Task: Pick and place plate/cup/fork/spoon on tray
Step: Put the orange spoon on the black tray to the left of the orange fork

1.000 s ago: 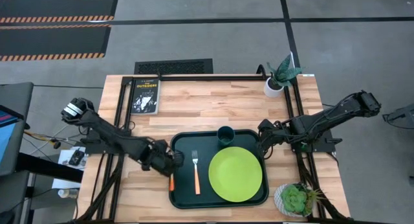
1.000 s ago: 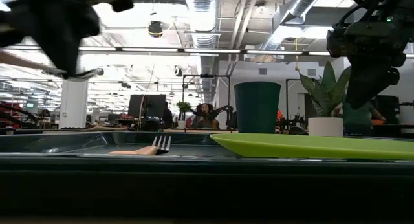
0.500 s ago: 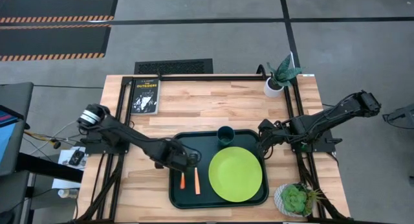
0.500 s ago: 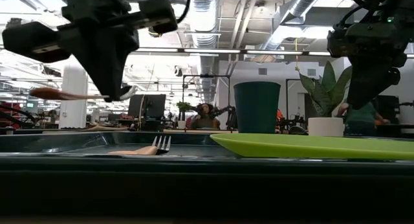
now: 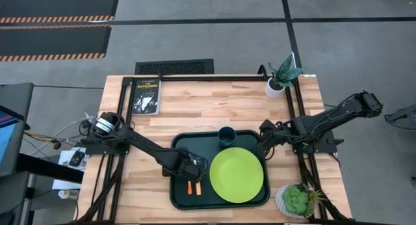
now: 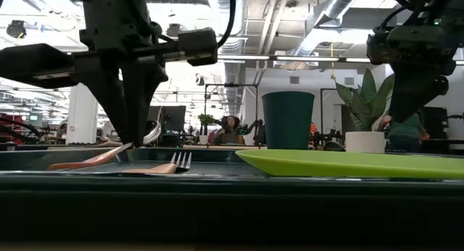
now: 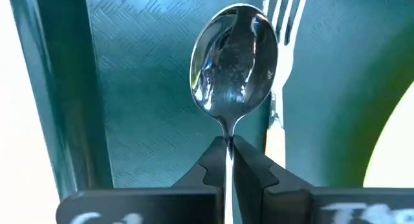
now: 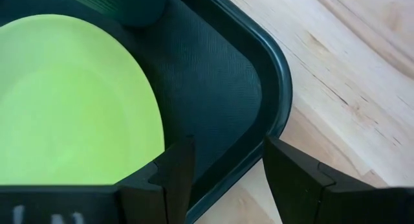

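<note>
The dark green tray (image 5: pixel 179 144) holds the lime-green plate (image 5: pixel 236 175), the teal cup (image 5: pixel 226 135) at its far rim, and the fork (image 5: pixel 197 188), which lies flat left of the plate. My left gripper (image 5: pixel 189 171) is over the tray's left part, just left of the fork (image 7: pixel 277 114), shut on the spoon (image 7: pixel 233 59). The spoon's red-orange handle (image 5: pixel 189 188) points toward the table's near edge. My right gripper (image 5: pixel 265 142) is open and empty above the tray's right rim (image 8: pixel 278 88), beside the plate (image 8: pixel 71 101). My left gripper pinches the spoon's thin neck (image 7: pixel 228 138), just behind the bowl, between its two fingertips. The fingers come from above, pointing down, and lie across the spoon. The spoon is tilted: the bowl (image 6: pixel 152 133) is up and the handle (image 6: pixel 83 161) slants down toward the tray floor.
A black book (image 5: pixel 146 95) lies at the table's far left. A white pot with a leafy plant (image 5: pixel 278 82) stands at the far right. A succulent in a pot (image 5: pixel 296 200) stands at the near right corner. Bare wood shows left of and beyond the tray.
My left gripper has carried the spoon toward the table's right edge, from beside the tray's left rim to over the tray next to the fork, and has come down. The spoon's handle, level before, now slants down toward the tray floor.
</note>
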